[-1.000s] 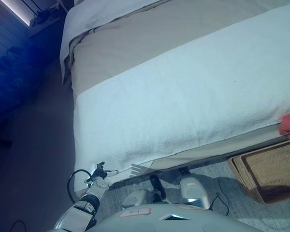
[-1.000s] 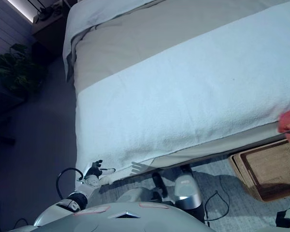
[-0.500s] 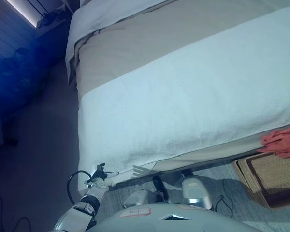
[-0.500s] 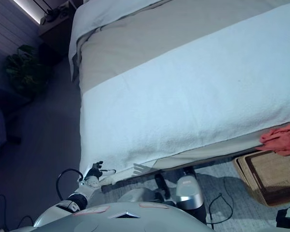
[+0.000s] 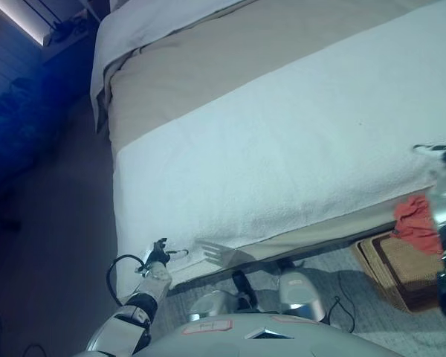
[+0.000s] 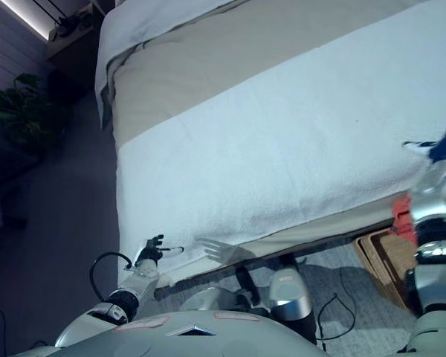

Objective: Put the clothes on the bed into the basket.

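A red garment (image 5: pixel 418 223) hangs at the bed's foot edge, over the far side of a woven basket (image 5: pixel 398 277) on the floor at the right. I cannot tell whether it rests on the basket. My right hand (image 5: pixel 440 152) is above it, over the edge of the white blanket (image 5: pixel 282 156), with its fingers spread open and nothing in them. The right forearm runs down the view's right edge beside the garment. My left hand (image 5: pixel 160 253) hangs low by the bed's near left corner, fingers relaxed and empty. No other clothes show on the bed.
The bed (image 5: pixel 230 67) fills most of the view, with a beige band and a white sheet beyond the blanket. A potted plant (image 6: pixel 16 113) and a dark side table (image 6: pixel 68 30) stand at the far left. Grey carpet runs along the bed's left side.
The red garment has moved left and down from the right edge to the basket's far side. My right arm has come into view, its hand now open above the garment. The left hand rose slightly.
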Tool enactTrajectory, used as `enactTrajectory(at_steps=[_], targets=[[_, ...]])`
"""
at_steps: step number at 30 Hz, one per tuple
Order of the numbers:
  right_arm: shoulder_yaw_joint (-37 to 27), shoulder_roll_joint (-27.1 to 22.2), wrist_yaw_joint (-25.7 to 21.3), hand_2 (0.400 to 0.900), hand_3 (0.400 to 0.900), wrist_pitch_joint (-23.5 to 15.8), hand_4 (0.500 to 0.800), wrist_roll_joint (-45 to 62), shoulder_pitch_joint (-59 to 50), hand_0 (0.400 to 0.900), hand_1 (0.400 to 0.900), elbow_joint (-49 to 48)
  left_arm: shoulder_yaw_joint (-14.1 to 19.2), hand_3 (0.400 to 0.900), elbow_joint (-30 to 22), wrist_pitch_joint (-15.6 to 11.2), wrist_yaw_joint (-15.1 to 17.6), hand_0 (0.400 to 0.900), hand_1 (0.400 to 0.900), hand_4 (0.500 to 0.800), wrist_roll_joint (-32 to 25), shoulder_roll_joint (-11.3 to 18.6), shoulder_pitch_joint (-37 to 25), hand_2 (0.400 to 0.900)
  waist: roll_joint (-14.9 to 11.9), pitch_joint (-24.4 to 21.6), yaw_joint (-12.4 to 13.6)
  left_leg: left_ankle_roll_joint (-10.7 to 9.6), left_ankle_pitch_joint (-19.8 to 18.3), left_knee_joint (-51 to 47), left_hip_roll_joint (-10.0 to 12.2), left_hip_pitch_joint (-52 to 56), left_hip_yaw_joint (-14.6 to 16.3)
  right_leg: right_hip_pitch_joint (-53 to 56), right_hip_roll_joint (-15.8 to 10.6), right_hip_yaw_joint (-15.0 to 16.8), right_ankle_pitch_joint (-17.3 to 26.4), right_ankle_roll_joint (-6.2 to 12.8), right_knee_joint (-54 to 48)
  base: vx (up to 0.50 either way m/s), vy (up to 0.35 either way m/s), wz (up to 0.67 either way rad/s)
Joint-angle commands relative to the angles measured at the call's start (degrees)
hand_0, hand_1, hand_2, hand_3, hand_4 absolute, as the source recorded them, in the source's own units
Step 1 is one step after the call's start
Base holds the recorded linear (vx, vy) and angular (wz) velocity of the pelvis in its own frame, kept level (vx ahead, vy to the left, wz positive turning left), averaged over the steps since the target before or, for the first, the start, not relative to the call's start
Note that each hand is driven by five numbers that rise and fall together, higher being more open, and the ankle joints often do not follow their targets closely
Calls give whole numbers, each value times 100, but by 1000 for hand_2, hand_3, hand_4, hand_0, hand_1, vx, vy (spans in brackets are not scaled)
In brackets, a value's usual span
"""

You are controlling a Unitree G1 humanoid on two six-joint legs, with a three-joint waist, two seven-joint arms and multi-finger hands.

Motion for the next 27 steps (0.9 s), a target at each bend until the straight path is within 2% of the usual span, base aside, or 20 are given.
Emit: enactTrajectory(at_steps=[1, 3, 7, 11, 14, 16, 19, 27], targets=[[119, 307, 115, 900, 900, -516, 800, 318, 478, 900, 900, -202, 126, 900, 329, 39, 204, 900, 900, 800, 86, 353, 225, 900, -495, -571, 13, -306, 46, -29, 423, 219, -397, 503, -300, -364, -492, 382, 18, -53, 17, 30], [141, 608, 309, 900, 900, -502, 800, 387, 871, 900, 900, -272, 184, 900, 258, 71, 122, 900, 900, 800, 130, 361, 310, 900, -597, -590, 82, -292, 51, -40, 427, 222, -465, 545, -306, -438, -495, 363, 18, -37, 18, 29], [82, 1405, 380, 900, 900, -555, 800, 791, 1359, 900, 900, -41, 188, 900, 55, 118, 67, 900, 900, 800, 207, 382, 415, 900, -778, -591, 161, -273, 58, -40, 418, 189, -645, 612, -333, -598, -484, 342, 18, -38, 40, 29], [30, 1923, 450, 900, 900, -579, 800, 1164, 1624, 900, 900, 495, 218, 900, -2, 140, 34, 900, 900, 800, 199, 423, 422, 900, -937, -613, 214, -255, 42, -40, 387, 152, -770, 659, -376, -720, -473, 358, 18, -24, 74, 22], [-36, 2256, 482, 900, 900, -534, 800, 1345, 1716, 900, 900, 1306, 163, 900, 47, 142, -10, 900, 900, 800, 215, 412, 372, 900, -1041, -628, 229, -245, 17, -40, 360, 130, -819, 684, -415, -803, -457, 388, 18, -12, 86, 16], [-19, 2423, 504, 900, 900, -408, 800, 1321, 1664, 900, 900, 2105, 95, 900, 117, 153, -31, 900, 900, 800, 212, 408, 241, 900, -1096, -645, 238, -236, -9, -40, 340, 115, -844, 697, -442, -841, -446, 405, 18, -3, 87, 15], [190, 2560, 690, 900, 900, -194, 800, 956, 1682, 900, 900, 2815, -6, 900, 199, 186, -72, 900, 900, 800, 262, 442, 106, 900, -1175, -677, 257, -202, -57, -40, 292, 108, -918, 720, -487, -890, -450, 428, 18, 16, 79, 12], [191, 2610, 749, 900, 900, -159, 800, 918, 1631, 900, 900, 3005, 91, 900, 434, 182, -116, 900, 900, 800, 226, 508, 42, 900, -1277, -709, 316, -104, -136, -40, 176, 111, -948, 722, -561, -793, -417, 485, 18, 13, 52, -3]])
